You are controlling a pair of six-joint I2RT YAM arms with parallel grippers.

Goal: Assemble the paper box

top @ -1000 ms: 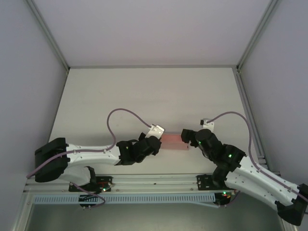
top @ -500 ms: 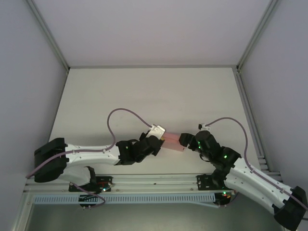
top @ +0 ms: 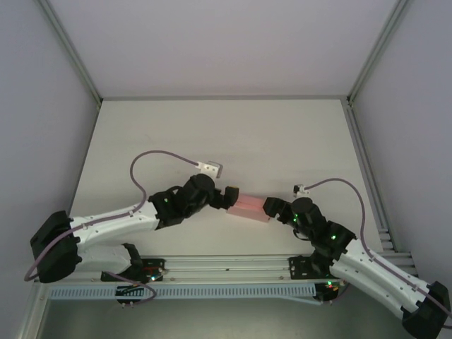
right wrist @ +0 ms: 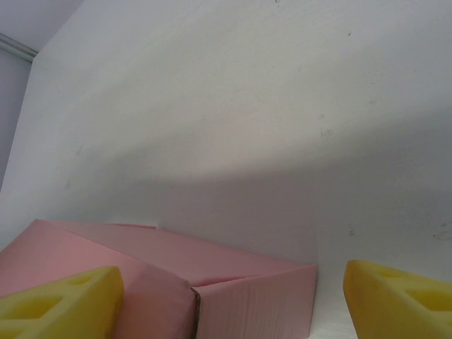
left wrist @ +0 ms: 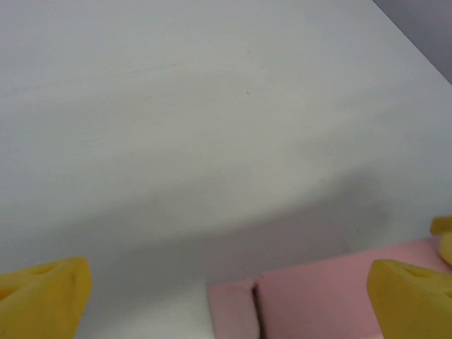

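Now we see the paper box (top: 248, 207) low on the table (top: 212, 134), its ends hidden under both grippers and its lower part cut off in the wrist views. It lies between the left gripper's (left wrist: 226, 300) spread fingers and the right gripper's (right wrist: 229, 300), also apart.

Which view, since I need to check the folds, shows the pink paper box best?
Right wrist: the paper box sits close, with its faces and fold edges clear. Top external shows it small and far off, and left wrist catches a cropped strip at the frame's bottom.
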